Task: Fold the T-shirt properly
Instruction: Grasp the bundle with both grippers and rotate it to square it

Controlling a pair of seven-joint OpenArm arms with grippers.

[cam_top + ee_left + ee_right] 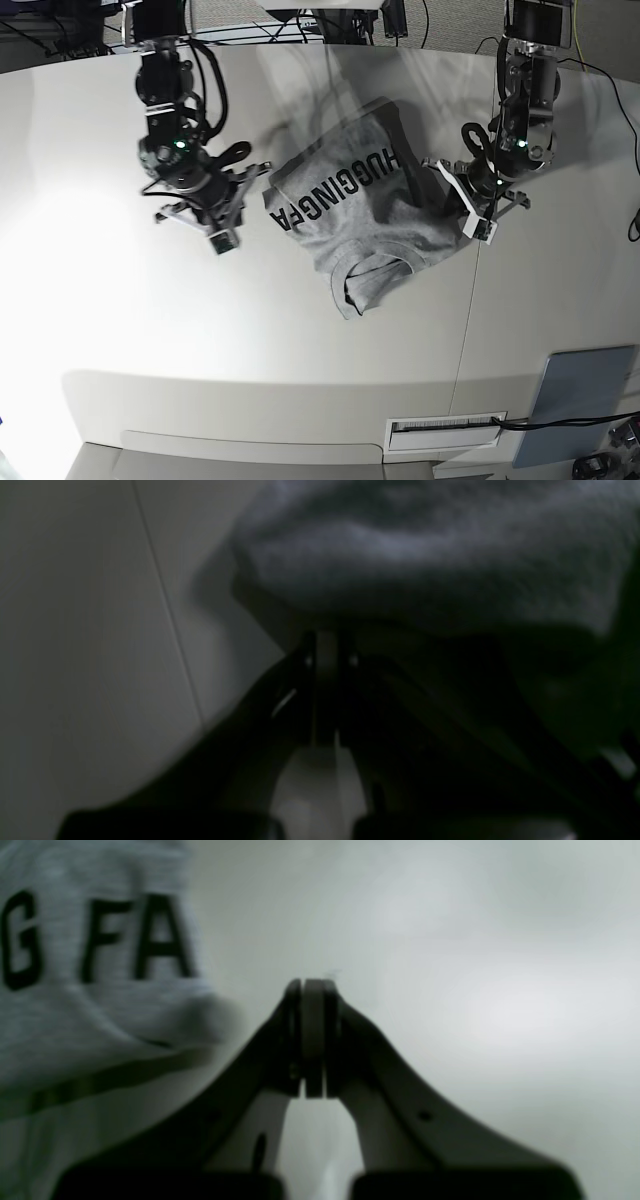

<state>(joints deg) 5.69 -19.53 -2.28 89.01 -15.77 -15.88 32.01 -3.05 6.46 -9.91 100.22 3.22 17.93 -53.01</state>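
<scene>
The heather-grey T-shirt [370, 215] lies crumpled in the middle of the white table [120, 320], with its black lettering [330, 190] facing up. My left gripper [327, 647] is shut, with its tips right at the shirt's shadowed edge [425, 555]. No fabric shows between the jaws. In the base view it [468, 205] sits at the shirt's right side. My right gripper [312, 990] is shut and empty over bare table. The lettered part of the shirt [95, 955] is to its left. In the base view it [215, 200] is left of the shirt, apart from it.
A flat grey-blue pad [583, 400] lies at the front right corner. A table seam [468, 310] runs front to back right of the shirt. A vent slot [445, 427] sits at the front edge. Cables [330, 25] run along the back.
</scene>
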